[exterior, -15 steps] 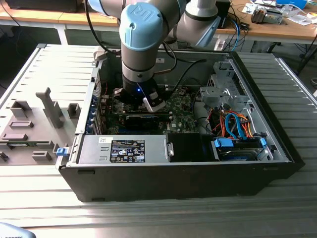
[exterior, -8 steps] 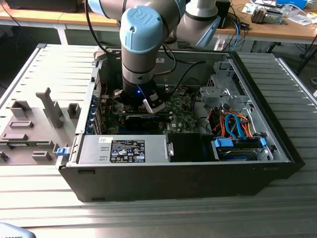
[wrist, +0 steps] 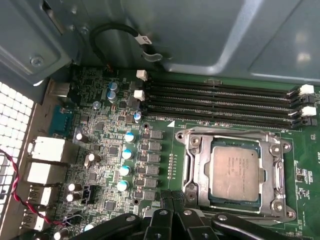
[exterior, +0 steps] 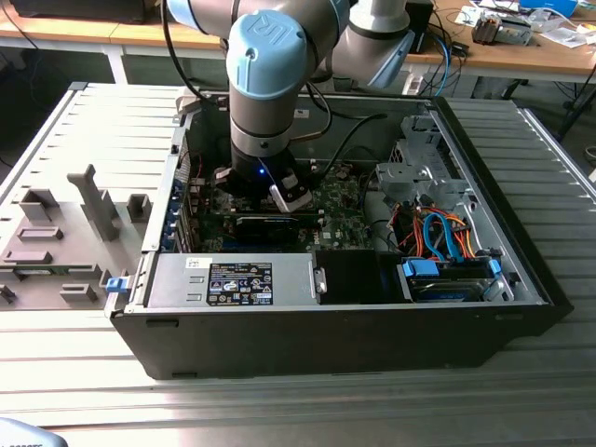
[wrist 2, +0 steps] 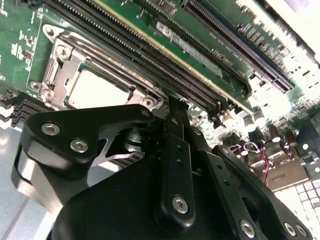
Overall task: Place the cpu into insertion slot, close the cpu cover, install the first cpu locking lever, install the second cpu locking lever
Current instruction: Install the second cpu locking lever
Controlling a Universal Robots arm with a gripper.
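I can read nothing: the print on the cpu [wrist: 235,172] and the power supply label [exterior: 239,282] is illegible to me.

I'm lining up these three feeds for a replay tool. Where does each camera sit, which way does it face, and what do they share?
Exterior view: off the arm, looking down into the open computer case; the arm reaches inside.
First wrist view: on the wrist, facing the motherboard; the hand shows at the edge.
Second wrist view: on the wrist, close along the hand.
Both wrist views share the cpu seated under its cover.
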